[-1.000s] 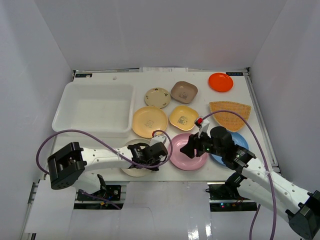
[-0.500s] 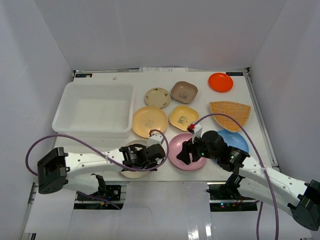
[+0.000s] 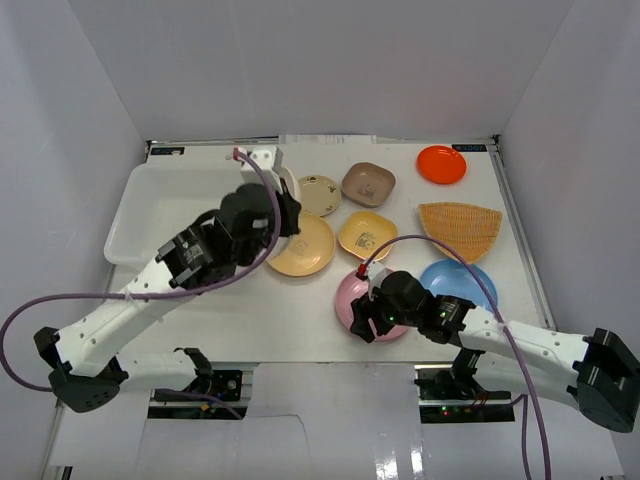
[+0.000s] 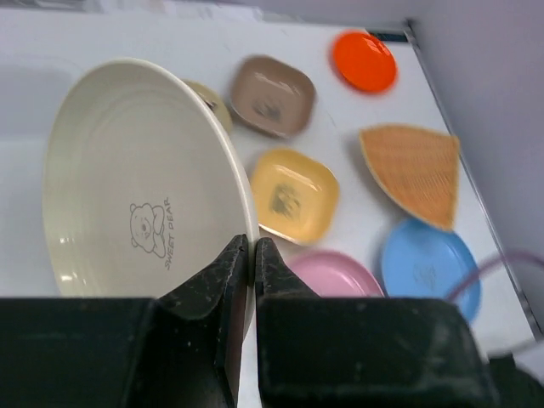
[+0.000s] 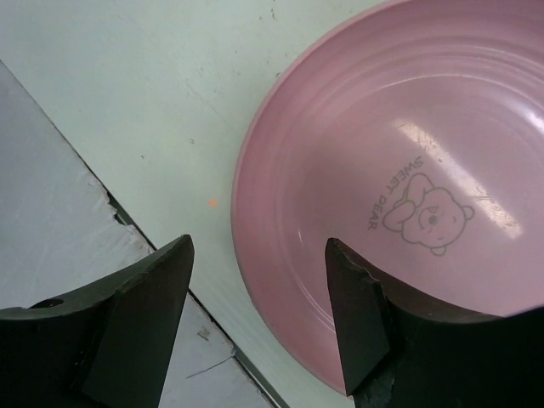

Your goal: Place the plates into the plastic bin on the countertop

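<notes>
My left gripper (image 3: 276, 212) is shut on the rim of a round cream plate (image 4: 127, 187). It holds the plate tilted in the air over the right edge of the plastic bin (image 3: 170, 205). The jaws pinch the plate's edge in the left wrist view (image 4: 252, 248). My right gripper (image 3: 364, 322) is open and low over the countertop (image 3: 250, 310). Its fingers straddle the near-left rim of the pink plate (image 5: 408, 170), one outside the rim and one over the dish. Its jaws hold nothing.
On the countertop lie a tan round plate (image 3: 305, 250), a small cream plate (image 3: 320, 192), a brown plate (image 3: 367, 183), a yellow plate (image 3: 367, 235), an orange-red plate (image 3: 441, 164), a woven fan plate (image 3: 460, 228) and a blue plate (image 3: 455, 282). White walls stand on three sides.
My left gripper has lifted the cream plate from the front of the countertop and carried it back toward the bin. My right gripper has moved down to the pink plate's near rim.
</notes>
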You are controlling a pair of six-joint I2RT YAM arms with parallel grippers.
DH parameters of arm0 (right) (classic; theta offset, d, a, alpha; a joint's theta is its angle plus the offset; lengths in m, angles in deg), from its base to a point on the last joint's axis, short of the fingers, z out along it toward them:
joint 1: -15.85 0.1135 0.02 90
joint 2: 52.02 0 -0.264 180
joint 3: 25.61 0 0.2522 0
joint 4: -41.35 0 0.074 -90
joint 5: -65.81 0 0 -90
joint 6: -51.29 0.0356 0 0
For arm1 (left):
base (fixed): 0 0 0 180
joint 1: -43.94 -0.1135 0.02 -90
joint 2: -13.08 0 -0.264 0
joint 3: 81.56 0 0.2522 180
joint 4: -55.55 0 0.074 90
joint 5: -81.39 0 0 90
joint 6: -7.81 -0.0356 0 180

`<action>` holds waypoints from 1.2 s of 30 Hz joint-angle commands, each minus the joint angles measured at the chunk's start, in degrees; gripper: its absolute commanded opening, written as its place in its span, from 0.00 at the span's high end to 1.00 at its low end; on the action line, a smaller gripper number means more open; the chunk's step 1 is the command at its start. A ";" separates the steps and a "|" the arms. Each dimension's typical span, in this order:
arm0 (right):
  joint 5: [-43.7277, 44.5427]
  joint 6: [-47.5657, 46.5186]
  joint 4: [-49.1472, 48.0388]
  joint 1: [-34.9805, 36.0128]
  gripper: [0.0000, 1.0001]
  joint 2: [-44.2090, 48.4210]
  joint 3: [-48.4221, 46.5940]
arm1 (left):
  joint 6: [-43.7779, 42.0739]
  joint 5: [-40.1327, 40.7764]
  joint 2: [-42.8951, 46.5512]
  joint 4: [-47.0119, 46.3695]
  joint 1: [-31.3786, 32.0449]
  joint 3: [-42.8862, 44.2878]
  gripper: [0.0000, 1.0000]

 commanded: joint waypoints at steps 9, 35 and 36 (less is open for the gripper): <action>10.92 -3.76 -0.36 6.14 0.32 -6.93 -5.20 | -16.90 -0.94 -15.79 1.14 -32.59 11.64 1.00; 27.26 -3.68 11.76 20.19 0.92 -24.25 -19.51 | -12.77 -16.40 -23.22 -6.51 -43.43 3.90 0.05; 27.79 -3.16 13.17 20.81 0.92 -23.90 -22.31 | -11.46 -21.03 -21.45 -6.68 -43.43 3.56 0.04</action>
